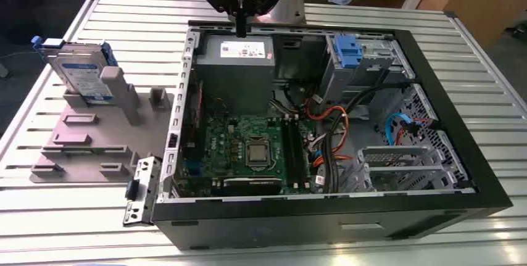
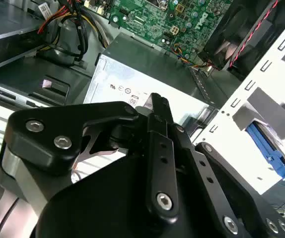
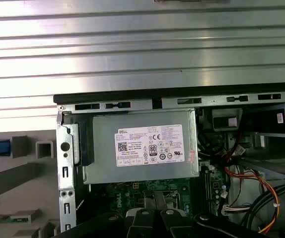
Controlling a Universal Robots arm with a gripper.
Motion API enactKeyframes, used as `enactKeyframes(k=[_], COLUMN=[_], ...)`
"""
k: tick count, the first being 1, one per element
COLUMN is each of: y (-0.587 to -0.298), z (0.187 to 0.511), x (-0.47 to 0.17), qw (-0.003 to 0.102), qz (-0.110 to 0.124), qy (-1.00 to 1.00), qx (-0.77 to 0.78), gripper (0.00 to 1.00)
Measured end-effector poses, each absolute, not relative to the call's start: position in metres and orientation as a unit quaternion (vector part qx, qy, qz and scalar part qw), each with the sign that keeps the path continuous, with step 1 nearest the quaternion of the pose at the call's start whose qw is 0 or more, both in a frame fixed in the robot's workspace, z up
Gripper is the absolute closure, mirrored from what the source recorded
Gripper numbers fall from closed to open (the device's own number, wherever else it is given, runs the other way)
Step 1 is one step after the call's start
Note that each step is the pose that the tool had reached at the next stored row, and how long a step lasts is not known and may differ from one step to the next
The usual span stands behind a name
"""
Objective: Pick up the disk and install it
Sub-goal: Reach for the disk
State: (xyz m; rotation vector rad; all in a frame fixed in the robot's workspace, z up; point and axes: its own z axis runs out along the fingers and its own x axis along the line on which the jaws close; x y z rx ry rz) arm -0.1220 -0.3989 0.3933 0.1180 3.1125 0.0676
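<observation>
Disk (image 1: 81, 76) not yet picked up; gripper (image 1: 241, 29) empty over the case.

You have neither step done: pick and install both remain. The blue-framed disk stands on edge in a slot of the grey fixture (image 1: 86, 136), toward the far corner of the tabletop (image 1: 49, 229) at the exterior view's left, well apart from the open computer case (image 1: 490, 186). Its labelled face looks toward the tabletop's near edge. You can judge its long axis as close to upright, its short edge running roughly along the far edge. Your gripper hangs at the case's far rim, above the grey power supply (image 1: 234, 62), with its fingers drawn together and nothing between them. The bay with the blue tab (image 1: 347, 53), at the case's far side, looks unfilled.
</observation>
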Motion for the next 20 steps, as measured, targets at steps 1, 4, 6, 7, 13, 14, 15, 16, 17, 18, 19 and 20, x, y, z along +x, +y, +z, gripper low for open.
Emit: enactKeyframes(k=[1, 4, 6, 7, 13, 14, 15, 16, 17, 18, 19, 20], y=[-0.399, -0.399, -0.399, -0.399, -0.399, -0.399, -0.399, -0.399, -0.399, -0.399, -0.399, -0.399], z=[0.393, 0.393, 0.393, 0.393, 0.393, 0.393, 0.393, 0.393, 0.393, 0.393, 0.393, 0.392], x=[-0.122, -0.122, -0.122, -0.122, -0.125, -0.126, -0.127, -0.128, -0.129, -0.131, -0.132, -0.134], qw=[0.013, 0.013, 0.013, 0.013, 0.013, 0.013, 0.013, 0.013, 0.013, 0.013, 0.013, 0.013], qz=[0.022, 0.022, 0.022, 0.022, 0.022, 0.022, 0.022, 0.022, 0.022, 0.022, 0.022, 0.022], qy=[0.999, 0.999, 0.999, 0.999, 0.999, 0.999, 0.999, 0.999, 0.999, 0.999, 0.999, 0.999], qx=[0.038, 0.038, 0.038, 0.038, 0.038, 0.038, 0.038, 0.038, 0.038, 0.038, 0.038, 0.038], gripper=[0.89, 0.89, 0.89, 0.89, 0.89, 0.89, 0.89, 0.89, 0.89, 0.89, 0.89, 0.89])
